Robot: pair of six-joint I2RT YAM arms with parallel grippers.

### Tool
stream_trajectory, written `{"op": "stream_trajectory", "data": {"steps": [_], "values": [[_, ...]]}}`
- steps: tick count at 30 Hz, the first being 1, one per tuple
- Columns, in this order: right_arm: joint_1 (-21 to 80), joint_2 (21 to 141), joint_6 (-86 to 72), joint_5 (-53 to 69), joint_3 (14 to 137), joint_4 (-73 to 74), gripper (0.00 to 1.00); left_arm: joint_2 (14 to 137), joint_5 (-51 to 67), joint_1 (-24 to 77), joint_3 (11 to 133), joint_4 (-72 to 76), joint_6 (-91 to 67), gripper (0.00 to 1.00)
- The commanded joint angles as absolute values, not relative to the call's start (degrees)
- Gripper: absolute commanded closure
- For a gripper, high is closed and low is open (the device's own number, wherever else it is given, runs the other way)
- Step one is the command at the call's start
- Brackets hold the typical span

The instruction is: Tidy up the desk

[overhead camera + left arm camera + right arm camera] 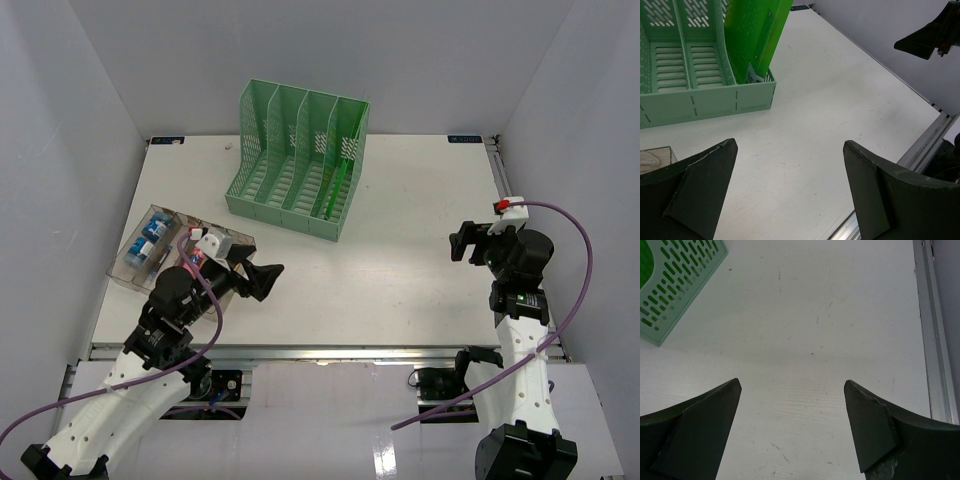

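The white desk (400,270) carries a mint-green file rack (296,160) at the back middle, with a bright green folder (343,165) standing in its rightmost slot. A clear plastic tray (165,250) with small blue-and-white items sits at the left. My left gripper (262,278) hovers beside the tray, open and empty; its wrist view shows the rack (700,95), the folder (757,35) and bare desk (805,150) between the fingers. My right gripper (462,243) is open and empty over the right side of the desk (800,340).
Grey walls enclose the desk on three sides. A metal rail (330,352) runs along the front edge, and another rail (932,340) runs along the right edge. The rack's corner (675,285) shows in the right wrist view.
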State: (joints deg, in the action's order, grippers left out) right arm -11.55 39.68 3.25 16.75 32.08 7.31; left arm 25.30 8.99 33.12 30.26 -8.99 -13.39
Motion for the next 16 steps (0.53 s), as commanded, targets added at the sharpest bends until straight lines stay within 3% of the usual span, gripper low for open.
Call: {"op": "stream_trajectory", "data": {"steps": [1,16], "values": [[-11.7,39.2,3.7,17.8,31.9,4.8,0.10,24.5,8.6,33.1,31.2,-8.5,-13.5,0.02],[-11.8,39.0,4.3,20.3,31.6,4.6,0.10,24.2,7.7,33.2,31.1,-8.6,-13.5,0.02]]}}
